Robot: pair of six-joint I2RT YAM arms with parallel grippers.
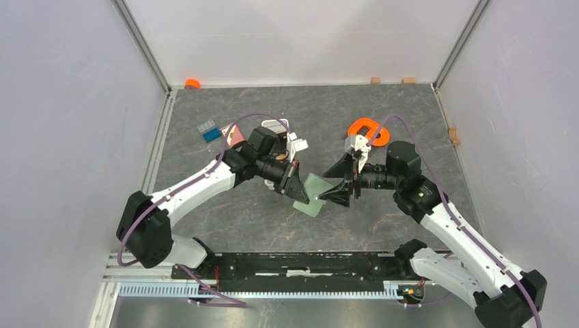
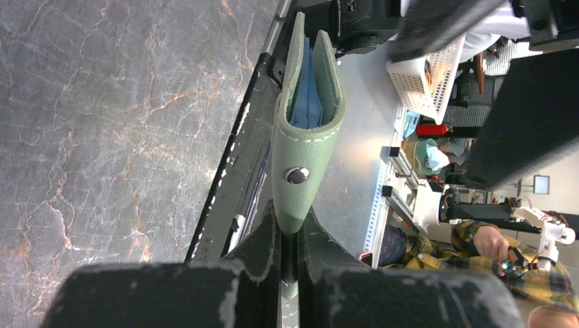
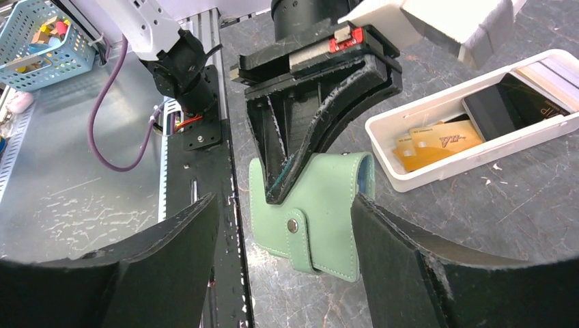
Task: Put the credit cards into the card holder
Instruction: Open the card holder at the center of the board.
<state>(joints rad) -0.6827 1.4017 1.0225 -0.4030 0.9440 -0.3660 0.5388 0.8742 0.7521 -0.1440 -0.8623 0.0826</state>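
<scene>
Jutting from clamped left pincer [image 2: 290, 229], the card holder [image 2: 298, 147] faces the right pincer [image 3: 283, 203].

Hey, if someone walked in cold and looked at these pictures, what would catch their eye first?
Probably the sage-green folding wallet with its snap button, held at mid-table by the left arm's tool, which is shut on its edge. The right arm's tool faces it with jaws wide open. Just beyond, a long white plastic tray holds a tan-orange card and black cards.
</scene>
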